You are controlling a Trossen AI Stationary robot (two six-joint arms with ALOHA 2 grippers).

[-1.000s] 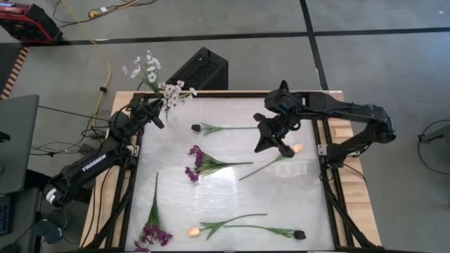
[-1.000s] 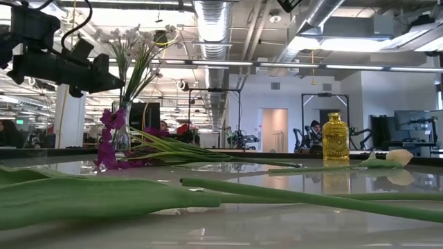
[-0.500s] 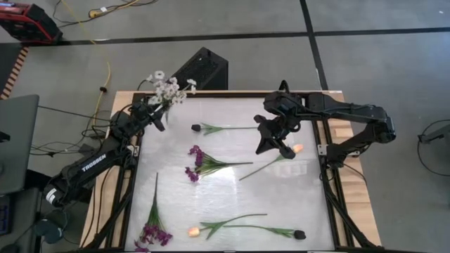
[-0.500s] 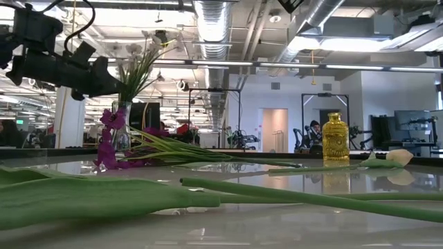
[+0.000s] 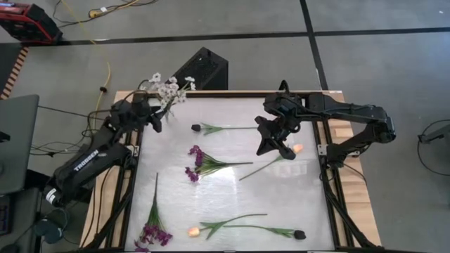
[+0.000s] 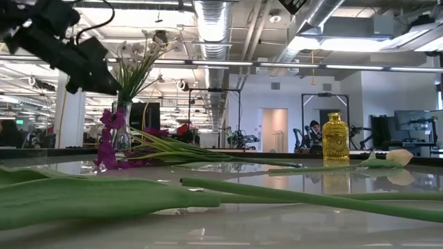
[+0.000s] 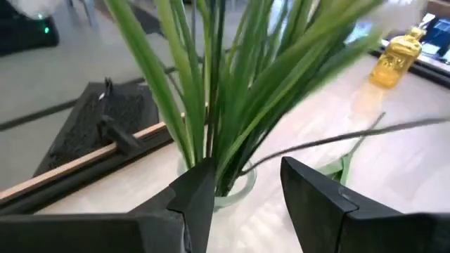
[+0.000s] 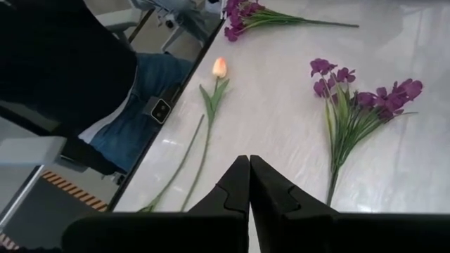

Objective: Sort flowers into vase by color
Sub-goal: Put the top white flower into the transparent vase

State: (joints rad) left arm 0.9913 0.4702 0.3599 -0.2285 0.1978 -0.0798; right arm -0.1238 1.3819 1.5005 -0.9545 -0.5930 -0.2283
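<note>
At the far left corner of the surface (image 5: 232, 176) stands the vase (image 7: 228, 188), already holding the white flowers (image 5: 169, 88) upright — their stems bunched down into its mouth so the blossoms fan out above. The left end effector (image 5: 156, 121) hangs at the stems with its fingers (image 7: 193, 200) partly open and the stems still between them; in my judgement it has let the sprig go.

The rest of the flowers lie flat, each where an arm can reach it: purple clusters (image 5: 151, 232) at the near left, a dark-budded stem (image 5: 221, 128) and a second purple bunch (image 5: 200, 165) toward the middle, then an orange tulip (image 5: 211, 227) and another dark bud (image 5: 299, 234) along the near edge.

On the right, the right end effector (image 5: 285, 149) hovers over a peach tulip (image 5: 297, 148) with its fingers pressed together and holding nothing — poised, it seems, for the next pick. A yellow bottle (image 6: 335, 137) stands on the surface.
</note>
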